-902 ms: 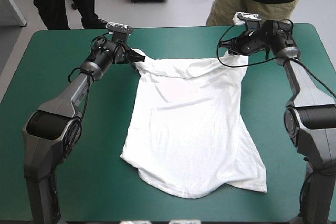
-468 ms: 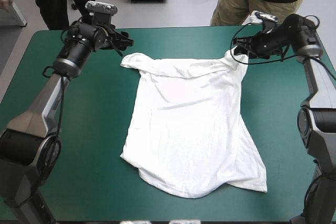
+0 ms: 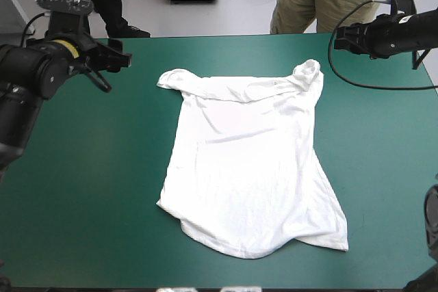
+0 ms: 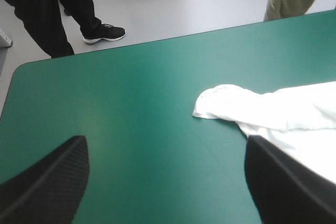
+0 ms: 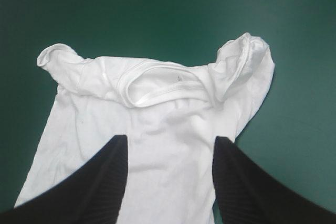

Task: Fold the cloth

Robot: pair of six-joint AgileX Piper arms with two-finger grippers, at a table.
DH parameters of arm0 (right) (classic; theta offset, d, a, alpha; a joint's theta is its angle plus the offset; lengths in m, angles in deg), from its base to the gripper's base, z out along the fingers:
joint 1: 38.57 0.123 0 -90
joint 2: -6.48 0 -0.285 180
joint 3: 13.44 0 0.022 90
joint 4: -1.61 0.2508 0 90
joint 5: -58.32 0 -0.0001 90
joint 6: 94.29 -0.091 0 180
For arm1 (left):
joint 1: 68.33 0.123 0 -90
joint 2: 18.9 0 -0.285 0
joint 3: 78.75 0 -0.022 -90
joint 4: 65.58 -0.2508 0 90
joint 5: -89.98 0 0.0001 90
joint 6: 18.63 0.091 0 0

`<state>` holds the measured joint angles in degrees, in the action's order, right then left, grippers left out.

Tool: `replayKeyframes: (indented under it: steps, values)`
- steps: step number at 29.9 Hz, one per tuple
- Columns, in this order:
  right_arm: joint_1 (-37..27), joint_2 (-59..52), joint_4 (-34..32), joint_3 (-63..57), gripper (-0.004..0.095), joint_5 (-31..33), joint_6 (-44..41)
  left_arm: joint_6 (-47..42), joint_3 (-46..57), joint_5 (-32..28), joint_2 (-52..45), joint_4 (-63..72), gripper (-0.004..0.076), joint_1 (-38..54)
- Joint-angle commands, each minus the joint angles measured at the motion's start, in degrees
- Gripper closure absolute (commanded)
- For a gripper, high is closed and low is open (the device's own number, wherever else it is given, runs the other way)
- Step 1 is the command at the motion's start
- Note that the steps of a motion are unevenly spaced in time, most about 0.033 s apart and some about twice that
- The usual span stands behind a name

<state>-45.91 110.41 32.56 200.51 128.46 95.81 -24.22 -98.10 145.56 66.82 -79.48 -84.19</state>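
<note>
Both arms have let go of the T-shirt (image 3: 246, 169) and drawn back, up and outward. The left gripper (image 3: 118, 54) hangs empty with its fingers wide apart, one bunched sleeve lying ahead of it and off to one side. The T-shirt lies spread on the teal-green table (image 3: 102, 169), seemingly laid out flat for folding. The right gripper (image 3: 340, 37) is only about half open and holds nothing, with the collar ahead of it and below.

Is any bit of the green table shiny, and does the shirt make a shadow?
Left wrist view: a soft pale sheen lies on the teal-green cover toward its far edge. High view: the T-shirt casts only a thin shadow along its near hem. Right wrist view: grey shading sits in the collar folds.
</note>
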Motion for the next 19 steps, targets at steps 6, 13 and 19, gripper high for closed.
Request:
replayKeyframes:
  steps: [6,13,19]
  values:
    - [2.03,-19.08,-1.50,-14.44,0.0446,-0.75,0.91,-0.16,13.70,-2.21,-16.89,-0.43,0.0143,-4.20]
    - [17.63,-30.63,-24.98,-29.24,0.0450,1.31,-6.54,-1.05,17.20,6.44,-19.18,1.92,0.0143,-6.95]
    - [21.50,-36.04,-27.89,-36.31,0.0450,1.31,-12.71,-2.66,21.70,10.69,-19.18,10.45,0.0143,-6.95]
